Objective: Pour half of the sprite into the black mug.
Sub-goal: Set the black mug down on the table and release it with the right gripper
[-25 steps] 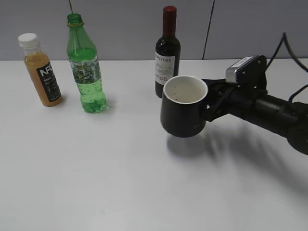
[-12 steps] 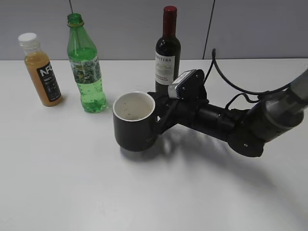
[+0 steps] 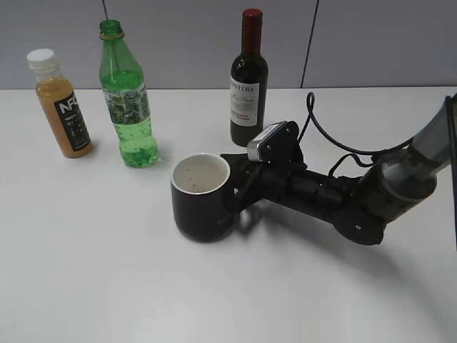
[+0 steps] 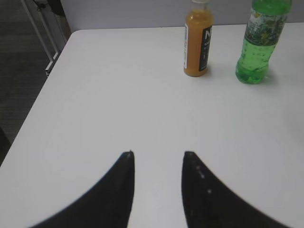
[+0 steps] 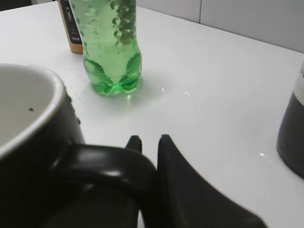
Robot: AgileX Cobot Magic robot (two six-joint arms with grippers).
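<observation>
The black mug (image 3: 201, 198) is being held upright by its handle in the right claw (image 3: 235, 191), with its base on the white desk (image 3: 107, 279) near the middle. Its white inside is showing. The left claw (image 4: 156, 164) is being kept partly open over bare desk, gripping nothing. Farther back, the sprite (image 3: 128, 100) is being left standing uncapped, left of the mug, between an orange juice bottle (image 3: 61, 103) and a dark wine bottle (image 3: 248, 78).
</observation>
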